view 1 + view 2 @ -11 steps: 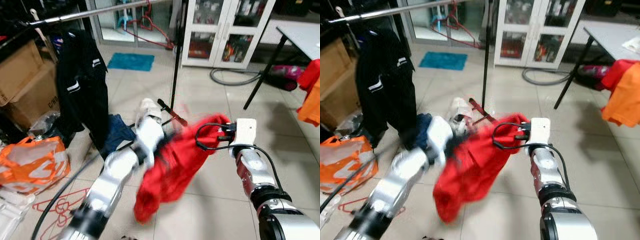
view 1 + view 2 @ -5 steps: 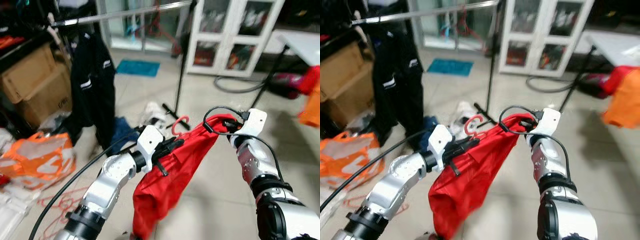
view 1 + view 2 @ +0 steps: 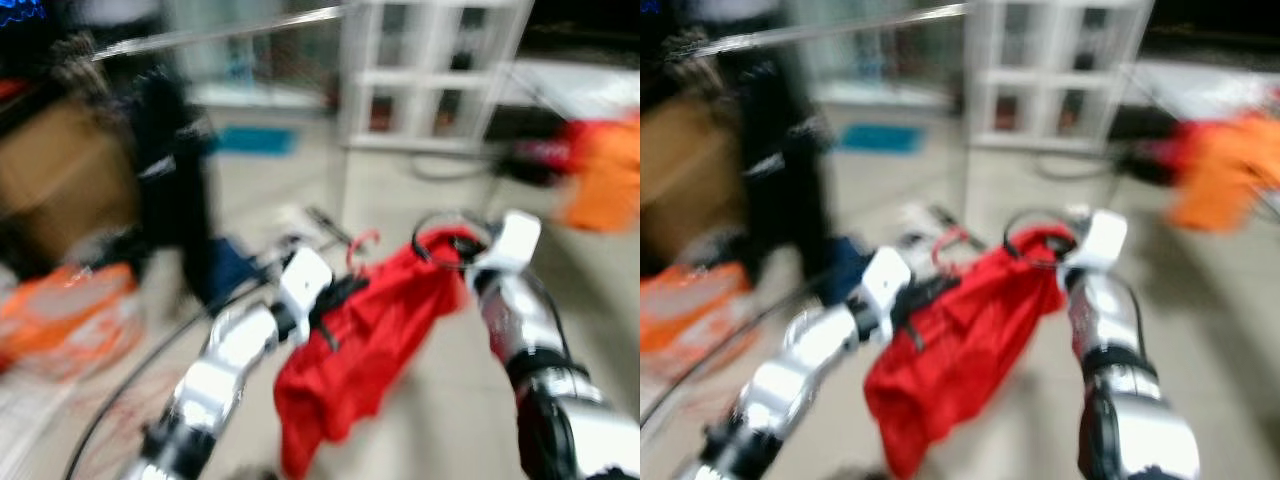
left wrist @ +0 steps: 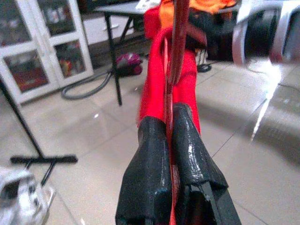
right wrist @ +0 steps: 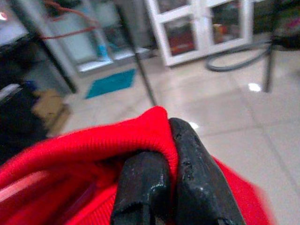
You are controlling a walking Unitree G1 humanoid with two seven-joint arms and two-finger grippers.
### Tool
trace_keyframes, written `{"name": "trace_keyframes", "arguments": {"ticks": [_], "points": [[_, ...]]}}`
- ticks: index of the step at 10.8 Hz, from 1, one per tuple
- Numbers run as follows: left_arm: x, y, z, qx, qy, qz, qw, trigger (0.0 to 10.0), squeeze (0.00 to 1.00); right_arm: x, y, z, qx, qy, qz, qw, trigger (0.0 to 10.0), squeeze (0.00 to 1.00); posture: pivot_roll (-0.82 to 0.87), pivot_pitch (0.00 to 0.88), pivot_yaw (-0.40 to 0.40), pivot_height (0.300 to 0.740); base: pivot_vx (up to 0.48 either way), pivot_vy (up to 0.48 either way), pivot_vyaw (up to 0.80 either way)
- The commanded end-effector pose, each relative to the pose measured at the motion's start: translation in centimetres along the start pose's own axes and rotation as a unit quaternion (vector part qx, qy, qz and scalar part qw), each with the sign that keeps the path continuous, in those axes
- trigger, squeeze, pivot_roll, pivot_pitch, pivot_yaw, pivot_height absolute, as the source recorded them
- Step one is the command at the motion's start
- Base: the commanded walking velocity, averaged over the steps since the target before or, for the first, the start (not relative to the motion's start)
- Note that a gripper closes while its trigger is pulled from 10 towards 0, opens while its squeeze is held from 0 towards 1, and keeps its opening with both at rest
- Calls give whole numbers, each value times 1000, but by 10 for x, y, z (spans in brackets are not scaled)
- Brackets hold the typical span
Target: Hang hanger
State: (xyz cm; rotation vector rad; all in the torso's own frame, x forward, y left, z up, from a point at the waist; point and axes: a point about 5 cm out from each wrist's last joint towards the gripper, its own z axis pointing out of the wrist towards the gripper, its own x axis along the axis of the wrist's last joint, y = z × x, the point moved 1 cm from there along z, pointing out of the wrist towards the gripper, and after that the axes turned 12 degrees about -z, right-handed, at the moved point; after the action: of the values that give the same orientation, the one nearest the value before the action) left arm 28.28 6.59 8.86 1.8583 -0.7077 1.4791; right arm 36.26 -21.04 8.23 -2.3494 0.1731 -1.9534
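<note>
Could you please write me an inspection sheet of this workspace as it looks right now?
Surface: pale tiled floor; head views blurred.
Job's things: red garment on a red hanger, held up between both arms; clothes rail up at the left.
Clutter: black garment hanging from the rail; orange bag on the floor; cardboard box.
Grippers: left end effector shut on the hanger and cloth; right end effector shut on a fold of the garment.
Cables: black cable looped at the right wrist.
Surroundings: white cabinet; orange cloth.
</note>
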Motion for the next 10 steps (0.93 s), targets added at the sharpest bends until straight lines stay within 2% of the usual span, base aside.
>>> {"name": "trace_keyframes", "arguments": {"ticks": [1, 3, 5, 6, 8, 9, 10], "points": [[-8, -12, -10, 27, -24, -2, 999, 10000, 0, 27, 13, 2, -27, 50, 3, 998, 10000, 0, -56, 0, 9, 740, 0, 0, 0], [-13, -8, -12, 21, -28, -3, 999, 10000, 0, 36, 13, 4, -23, 62, 2, 998, 10000, 0, -56, 0, 7, 740, 0, 0, 0], [-23, -5, -13, 7, -55, 27, 998, 10000, 0, 49, 12, 7, -18, 80, 10, 997, 10000, 0, -54, 0, 6, 740, 0, 0, 0], [-25, -2, -14, -8, -58, 28, 998, 10000, 0, 51, 11, 8, -20, 81, 10, 996, 10000, 0, -56, 0, 7, 740, 0, 0, 0], [-16, 13, -19, -81, -41, 32, 995, 10000, 0, 51, 14, 9, -38, 80, 6, 996, 10000, 0, -56, 0, 9, 740, 0, 0, 0], [-18, 13, -21, -94, -58, 36, 993, 10000, 0, 60, 15, 11, -42, 92, 16, 995, 10000, 0, -43, 0, 12, 740, 0, 0, 0], [-29, 12, -25, -108, -93, 51, 988, 10000, 0, 76, 15, 14, -42, 114, 41, 992, 10000, 0, -42, 0, 14, 740, 0, 0, 0]]}}
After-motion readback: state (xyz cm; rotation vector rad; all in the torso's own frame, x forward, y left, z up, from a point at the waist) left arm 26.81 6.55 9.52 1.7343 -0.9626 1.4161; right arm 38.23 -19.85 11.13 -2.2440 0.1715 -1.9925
